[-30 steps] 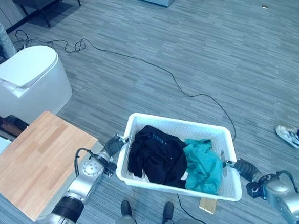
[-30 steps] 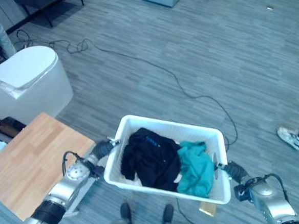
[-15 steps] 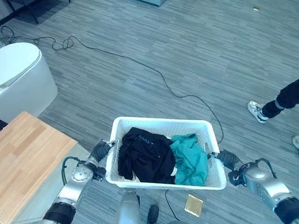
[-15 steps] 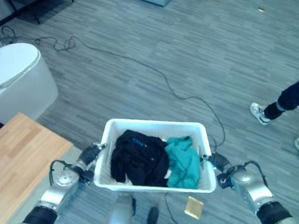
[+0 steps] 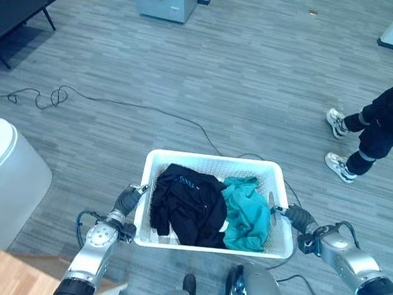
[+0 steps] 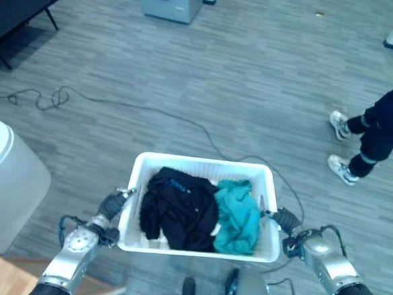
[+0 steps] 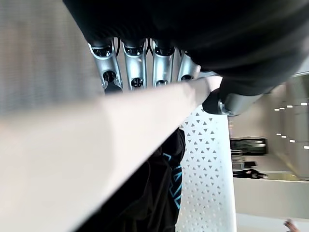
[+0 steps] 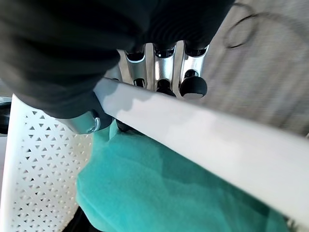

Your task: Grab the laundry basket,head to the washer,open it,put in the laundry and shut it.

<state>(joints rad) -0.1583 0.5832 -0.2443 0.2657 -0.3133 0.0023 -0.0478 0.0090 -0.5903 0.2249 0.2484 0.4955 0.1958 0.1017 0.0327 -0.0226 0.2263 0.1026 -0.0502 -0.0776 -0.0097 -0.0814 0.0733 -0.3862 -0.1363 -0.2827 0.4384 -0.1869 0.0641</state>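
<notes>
Left eye view: washer (image 5: 167, 1) far ahead; cord (image 5: 130, 108) across floor, person's legs (image 5: 371, 132) to right. Basket (image 5: 273, 176) carried between both hands, holding black garment (image 5: 187, 205) and teal garment (image 5: 248, 215).

Left wrist view: left hand (image 7: 145, 58) curled round basket rim.

Right wrist view: right hand (image 8: 164, 72) clamped on opposite rim.

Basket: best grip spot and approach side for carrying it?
Grip the rim at the two short ends, one hand from each side. The basket is a wide rectangle with a lip all round, and the clothes fill the middle. That matches the hold now: left hand and right hand are curled on opposite end rims, so it should hang level.
</notes>
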